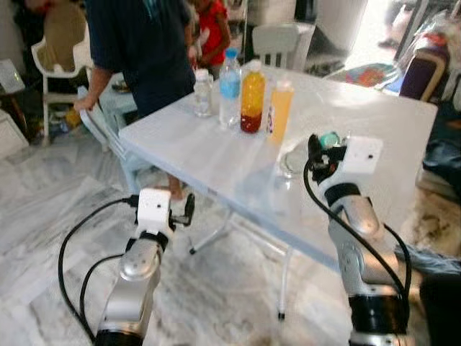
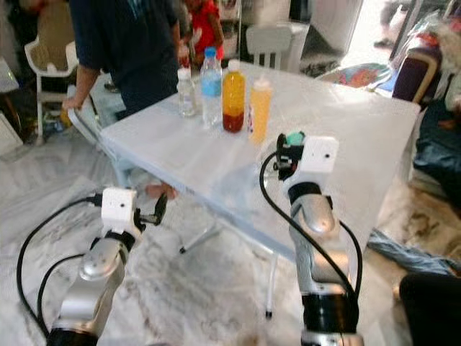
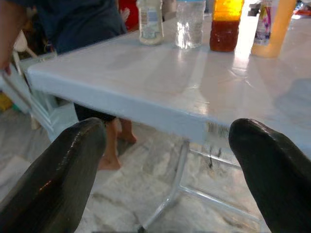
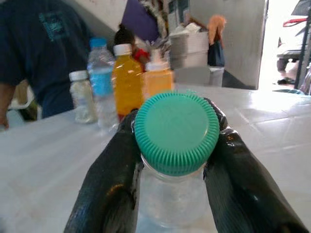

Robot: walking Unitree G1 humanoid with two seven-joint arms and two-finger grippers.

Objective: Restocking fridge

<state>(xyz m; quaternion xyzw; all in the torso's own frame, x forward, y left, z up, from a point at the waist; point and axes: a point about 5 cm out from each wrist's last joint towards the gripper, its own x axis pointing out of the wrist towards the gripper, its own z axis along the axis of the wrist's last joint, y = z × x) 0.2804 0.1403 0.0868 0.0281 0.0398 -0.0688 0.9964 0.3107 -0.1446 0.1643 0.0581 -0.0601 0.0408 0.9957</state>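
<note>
- Four bottles line up near the far-left corner of the white plastic table [image 1: 216, 166]: small clear white-capped bottle [image 1: 203, 92], blue-capped water bottle [image 1: 230, 88], orange juice bottle with dark red bottom [image 1: 252, 97], pale orange bottle [image 1: 280, 109].
- Right gripper [image 4: 177, 160] is clamped on a clear bottle with a green ribbed cap [image 4: 176, 132], closer to the table's near edge.
- Left gripper [image 1: 189, 210] is just off the table's near-left edge, jaws spread wide, holding nothing.
- Person in a dark blue shirt [image 1: 144, 43] stands past the far-left corner.
</note>
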